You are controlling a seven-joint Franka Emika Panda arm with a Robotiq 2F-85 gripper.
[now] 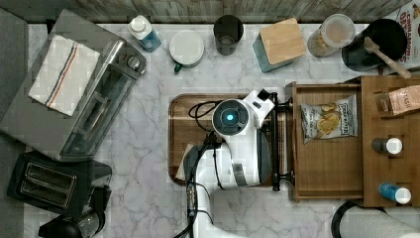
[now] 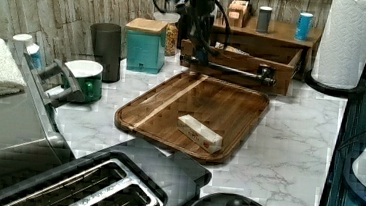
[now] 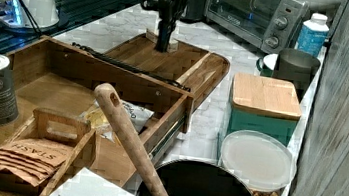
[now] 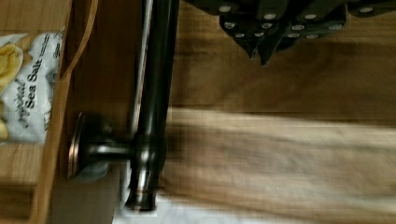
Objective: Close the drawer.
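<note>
The drawer (image 1: 327, 163) stands pulled out from under the wooden organiser, with a bag of chips (image 1: 329, 118) lying inside. A long black handle bar (image 1: 275, 144) runs across its front. In the left view my gripper (image 2: 197, 59) hangs right at the far end of the handle bar (image 2: 234, 71), in front of the drawer (image 2: 239, 63). The wrist view shows my gripper (image 4: 260, 55) shut and empty, just beside the handle bar (image 4: 156, 84) on the side away from the drawer front (image 4: 107, 56). In the right view the gripper (image 3: 162, 46) stands beyond the drawer (image 3: 114, 78).
A dark wooden serving tray (image 1: 181, 129) lies under the arm, with a small white box (image 2: 199, 133) on it. The organiser top (image 1: 391, 124) holds jars and tea bags. A teal canister (image 1: 280, 44), cups, a toaster oven (image 1: 94, 99) and a paper towel roll (image 2: 347, 37) ring the counter.
</note>
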